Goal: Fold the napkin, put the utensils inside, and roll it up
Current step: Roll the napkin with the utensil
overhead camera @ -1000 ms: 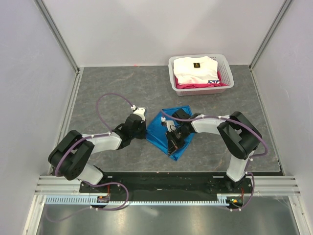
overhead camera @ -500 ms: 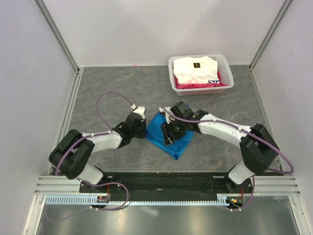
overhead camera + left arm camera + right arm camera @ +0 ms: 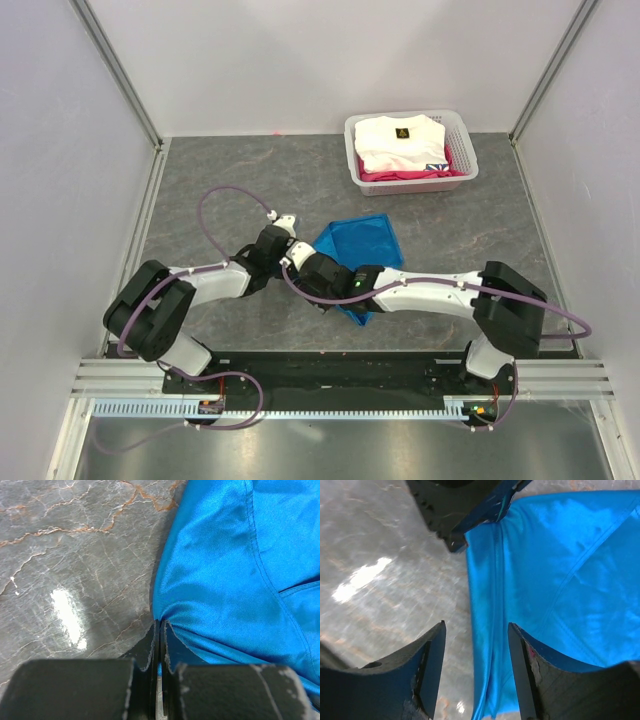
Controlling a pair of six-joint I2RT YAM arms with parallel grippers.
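Observation:
The bright blue napkin (image 3: 362, 243) lies on the grey table between the two arms, creased along its left side. My left gripper (image 3: 160, 626) is shut on the napkin's (image 3: 235, 570) left edge, low against the table; the top view has it (image 3: 292, 258) at that corner. My right gripper (image 3: 476, 636) is open, its fingers either side of the napkin's (image 3: 560, 570) folded left edge and a strip of bare table. It (image 3: 312, 275) reaches across from the right, close to the left gripper (image 3: 460, 510). The utensils are out of view.
A white basket (image 3: 462, 128) with folded white and pink clothes stands at the back right. The right forearm (image 3: 420, 293) stretches low over the napkin's near corner. White walls enclose the table on three sides.
My right gripper has opened and swung left, from over the napkin's middle to its left edge beside the left gripper. More of the napkin now shows. The left gripper has held still.

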